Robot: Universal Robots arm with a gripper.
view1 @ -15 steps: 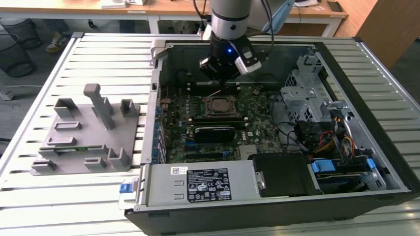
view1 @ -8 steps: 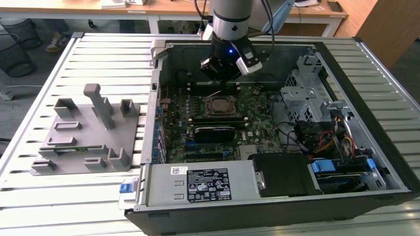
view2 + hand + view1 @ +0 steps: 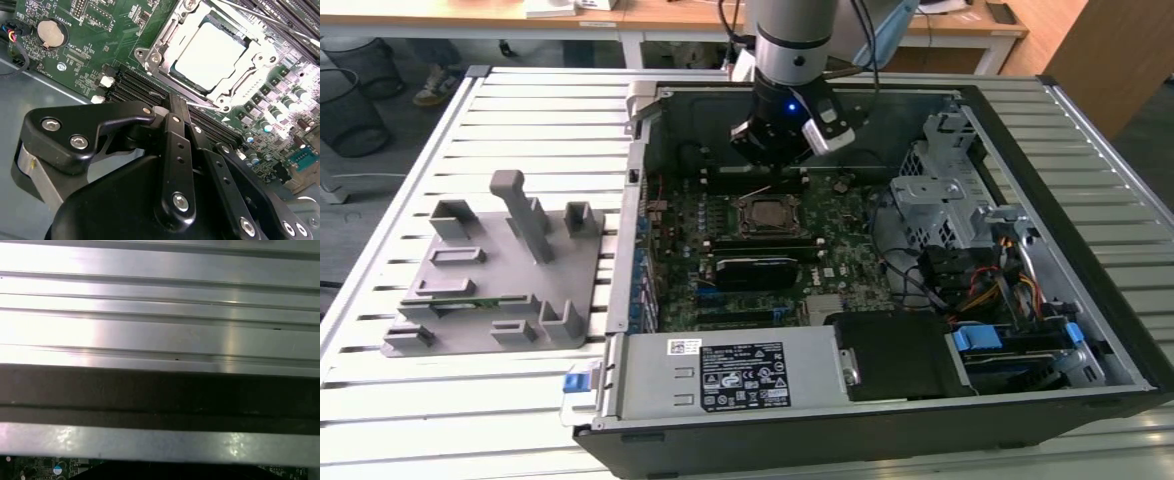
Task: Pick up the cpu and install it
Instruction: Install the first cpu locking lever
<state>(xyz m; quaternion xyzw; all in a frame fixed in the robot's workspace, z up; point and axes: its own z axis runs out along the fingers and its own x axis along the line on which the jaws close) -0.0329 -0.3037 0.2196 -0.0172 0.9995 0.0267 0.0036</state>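
The cpu [image 3: 765, 213] lies flat in the motherboard's socket, its silvery-white top [image 3: 210, 52] framed by the open metal socket bracket [image 3: 150, 55]. In the exterior view my gripper [image 3: 775, 167] hangs over the motherboard just behind the socket, a little above it. In the second wrist view the black fingers [image 3: 172, 107] meet in a point beside the socket's edge, over the memory slots. The gripper is shut and nothing shows between its fingers.
The open computer case [image 3: 634, 200] lies on a slatted metal table [image 3: 160, 330]. A grey fixture [image 3: 500, 265] with upright blocks stands at the exterior view's left. Inside the case are a drive cage [image 3: 947, 190], cables [image 3: 987, 290] and a power supply [image 3: 734, 375].
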